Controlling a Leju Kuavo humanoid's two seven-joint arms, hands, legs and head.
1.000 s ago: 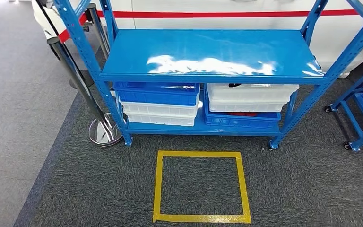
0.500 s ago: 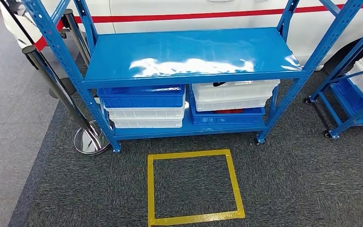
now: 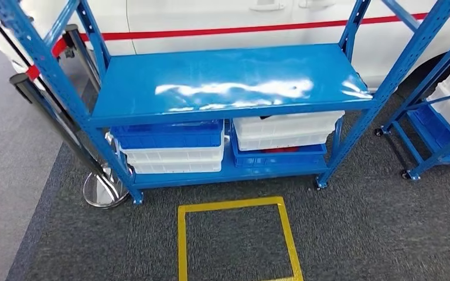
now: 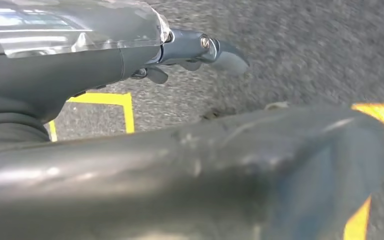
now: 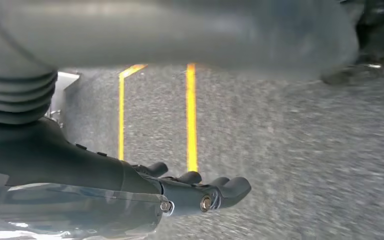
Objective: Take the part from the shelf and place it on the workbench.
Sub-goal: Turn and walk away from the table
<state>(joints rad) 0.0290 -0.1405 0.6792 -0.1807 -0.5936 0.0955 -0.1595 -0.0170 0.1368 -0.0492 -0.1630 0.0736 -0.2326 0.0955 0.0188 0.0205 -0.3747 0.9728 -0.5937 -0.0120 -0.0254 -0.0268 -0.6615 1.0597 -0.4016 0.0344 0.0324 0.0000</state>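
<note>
Facing the blue shelf (image 3: 228,82), centre frame. Part probably in the white bin (image 3: 287,130), lower right tier; contents hidden, so weight and grip point unknown. Left hand (image 4: 195,52) and right hand (image 5: 195,192) hang with fingers loosely extended, holding nothing.

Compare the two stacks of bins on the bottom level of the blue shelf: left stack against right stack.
The left stack has a blue bin on top with white bins beneath; the right stack is reversed, with white bins on top and a blue bin at the bottom. Something red shows at the right stack's blue bin, and a dark item in its top white bin; the left stack shows no contents. Both are shallow plastic bins sitting side by side on the blue shelf.
</note>
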